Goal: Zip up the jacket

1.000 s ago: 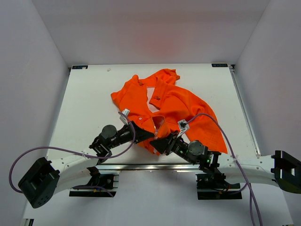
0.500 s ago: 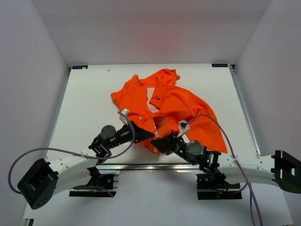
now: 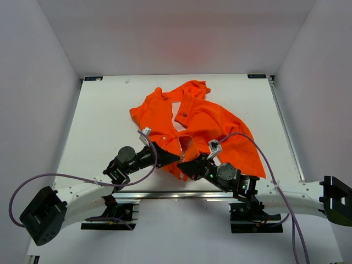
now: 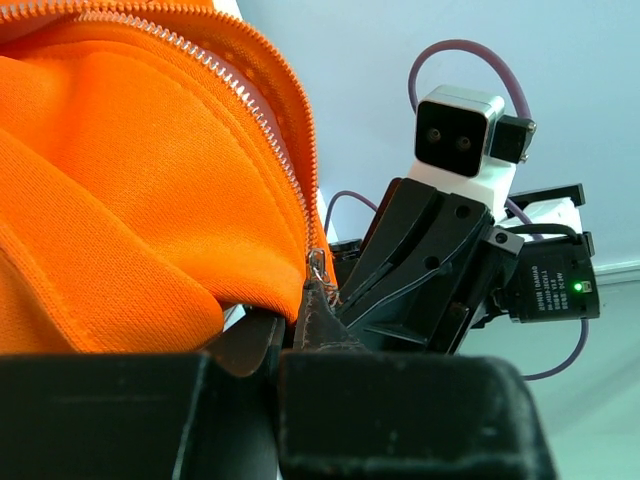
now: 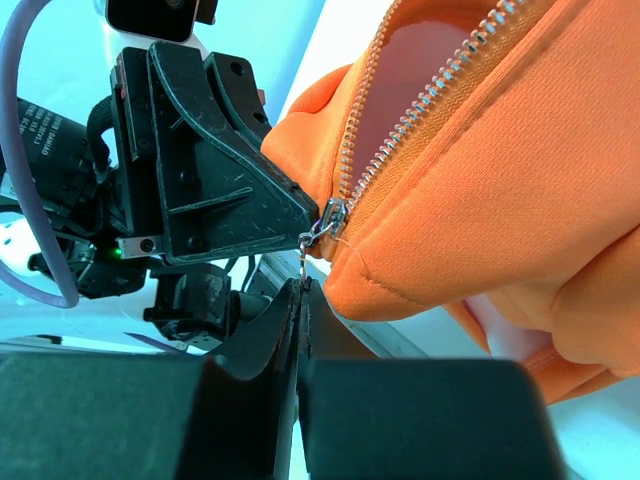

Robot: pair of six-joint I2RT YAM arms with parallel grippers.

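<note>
Jacket: the bright orange soft fabric jacket [image 3: 212, 124] is lying crumpled on the flat white table [image 3: 104, 121], around its middle, with its near hem pointing toward the arm bases.

Zipper: the two rows of pale zipper teeth [image 5: 440, 85] are spreading apart above the slider, which is sitting low at the near hem, so the front is gaping open.

Left gripper: the black left gripper [image 4: 300, 325] is reaching in from the left and pressing its fingers together on the jacket's bottom edge, just under the slider.

Right gripper: the black right gripper [image 5: 300, 292] is coming in from the right, with its fingers squeezed tight and no gap showing. It is pinching the small metal zipper pull [image 5: 308, 250], which is hanging from the slider.

Meeting point: both grippers are facing each other tip to tip at the hem, almost touching.
</note>
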